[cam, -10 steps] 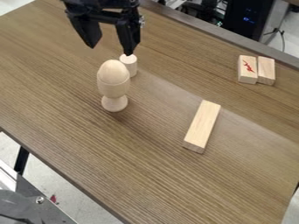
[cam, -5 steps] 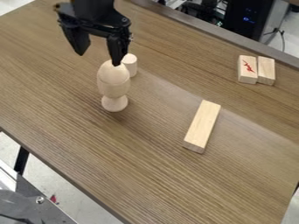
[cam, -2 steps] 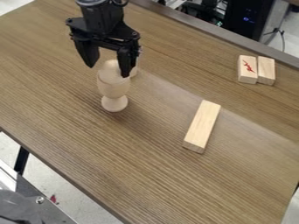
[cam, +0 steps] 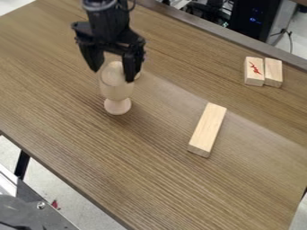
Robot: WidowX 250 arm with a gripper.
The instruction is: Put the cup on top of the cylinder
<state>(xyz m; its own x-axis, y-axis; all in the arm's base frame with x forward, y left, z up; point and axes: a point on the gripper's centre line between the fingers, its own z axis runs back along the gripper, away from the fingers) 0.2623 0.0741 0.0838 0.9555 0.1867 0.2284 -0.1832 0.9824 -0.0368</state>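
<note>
Wood-grain table (cam: pixel 156 188); black gripper (cam: pixel 112 76) above its left half, released, fingers spread around the egg's top; long block (cam: pixel 207 128) lying flat; egg cup (cam: pixel 117 92) upright beneath gripper, egg (cam: pixel 112 68) seated inside; paired short blocks (cam: pixel 254 72), far right; cylinder (cam: pixel 138 75) behind cup, mostly hidden.

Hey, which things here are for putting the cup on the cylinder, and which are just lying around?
For the job:
cup
wooden egg seated in it
cylinder behind
claw

Just lying about:
long block
red-marked block
plain block beside it
</note>
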